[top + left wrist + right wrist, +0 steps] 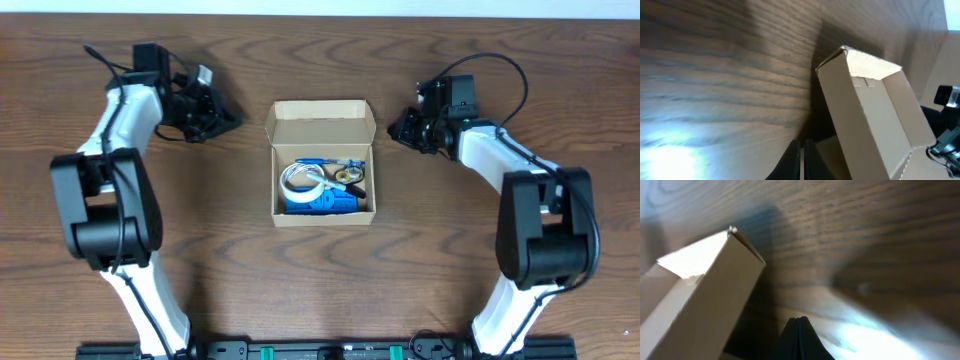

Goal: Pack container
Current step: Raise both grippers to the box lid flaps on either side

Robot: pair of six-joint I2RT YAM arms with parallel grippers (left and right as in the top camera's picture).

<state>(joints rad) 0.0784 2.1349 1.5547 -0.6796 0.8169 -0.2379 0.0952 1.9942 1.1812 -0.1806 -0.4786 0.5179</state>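
Note:
The container [322,113], a small tan cardboard box with its flap lid open at the back, stands at the table's middle. Inside lie a white tape roll [302,178], blue items [322,201] and a yellow and black piece [350,176]. My left gripper [232,121] is shut and empty, above the table left of the box, near its back left corner [842,50]. My right gripper [395,128] is shut and empty, right of the box, near its back right corner [731,230]. Both wrist views show the box's outer walls close by.
The brown wooden table [320,280] spreads all around the box. Both arm bases stand at the front edge, left [150,320] and right [510,310]. Cables run over each arm near the back of the table.

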